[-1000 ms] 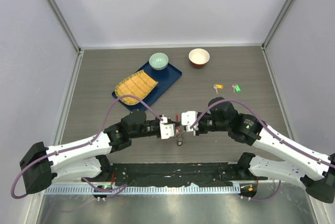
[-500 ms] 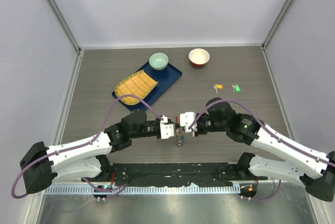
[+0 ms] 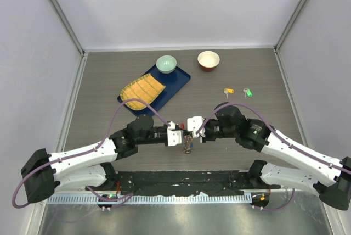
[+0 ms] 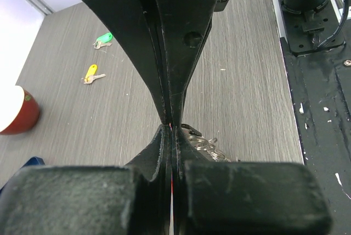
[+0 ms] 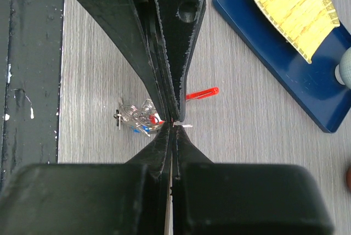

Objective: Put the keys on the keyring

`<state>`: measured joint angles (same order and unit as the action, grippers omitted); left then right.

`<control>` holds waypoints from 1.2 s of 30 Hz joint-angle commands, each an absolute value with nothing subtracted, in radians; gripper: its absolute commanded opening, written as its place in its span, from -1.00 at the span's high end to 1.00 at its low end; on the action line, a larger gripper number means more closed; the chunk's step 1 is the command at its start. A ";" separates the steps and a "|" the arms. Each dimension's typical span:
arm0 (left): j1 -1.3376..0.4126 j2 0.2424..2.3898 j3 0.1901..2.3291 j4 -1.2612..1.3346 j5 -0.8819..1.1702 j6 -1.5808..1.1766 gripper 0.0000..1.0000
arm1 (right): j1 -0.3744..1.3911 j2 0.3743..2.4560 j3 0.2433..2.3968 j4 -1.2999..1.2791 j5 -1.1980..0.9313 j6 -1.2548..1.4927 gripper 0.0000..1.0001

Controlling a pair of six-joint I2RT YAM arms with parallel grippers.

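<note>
My left gripper [image 3: 182,134] and right gripper [image 3: 190,132] meet tip to tip over the near middle of the table. The left gripper [image 4: 170,128] is shut on the keyring's red loop [image 5: 202,93], which sticks out beside its fingers [image 5: 175,37]. The right gripper [image 5: 174,126] is shut on a thin silver part of the keyring. The silver ring-and-chain bunch [image 5: 137,118] with red and blue tags hangs just beneath [image 3: 188,146]. A small black piece sits at its end; whether it is the black key is unclear. The yellow key [image 3: 228,91] and green key [image 3: 247,93] lie far right.
A blue tray [image 3: 178,84] with a yellow cloth [image 3: 142,89] and a pale green bowl [image 3: 166,63] lies at the back left. A red bowl [image 3: 208,59] stands at the back centre. The black base plate [image 3: 186,180] runs along the near edge.
The right gripper has moved slightly left, closer against the left gripper. The red loop that showed above the fingertips still shows there in the top view. The loose keys have not moved.
</note>
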<state>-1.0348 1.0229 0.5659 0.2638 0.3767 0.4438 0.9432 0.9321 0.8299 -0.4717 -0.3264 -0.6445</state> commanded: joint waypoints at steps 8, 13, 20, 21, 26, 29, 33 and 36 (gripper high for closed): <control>-1.042 1.023 0.604 0.414 0.408 0.400 1.00 | 0.957 0.917 0.811 -0.299 -0.377 -0.586 0.98; -1.042 1.016 0.597 0.448 0.313 0.330 1.00 | 0.957 0.905 0.810 -0.322 -0.361 -0.583 0.99; -1.042 0.974 0.546 0.507 0.224 0.239 1.00 | 0.957 0.894 0.810 -0.348 -0.333 -0.581 0.99; -1.042 0.968 0.535 0.523 0.213 0.230 1.00 | 0.957 0.896 0.811 -0.351 -0.334 -0.580 0.99; -1.042 0.936 0.492 0.560 0.140 0.184 1.00 | 0.959 0.899 0.811 -0.364 -0.336 -0.577 0.99; -1.042 0.927 0.489 0.558 0.106 0.175 1.00 | 0.959 0.896 0.810 -0.370 -0.336 -0.577 0.99; -1.042 0.920 0.488 0.549 0.052 0.141 1.00 | 0.957 0.891 0.810 -0.376 -0.333 -0.577 0.98; -1.042 0.916 0.482 0.552 0.009 0.117 1.00 | 0.957 0.887 0.808 -0.385 -0.327 -0.578 0.99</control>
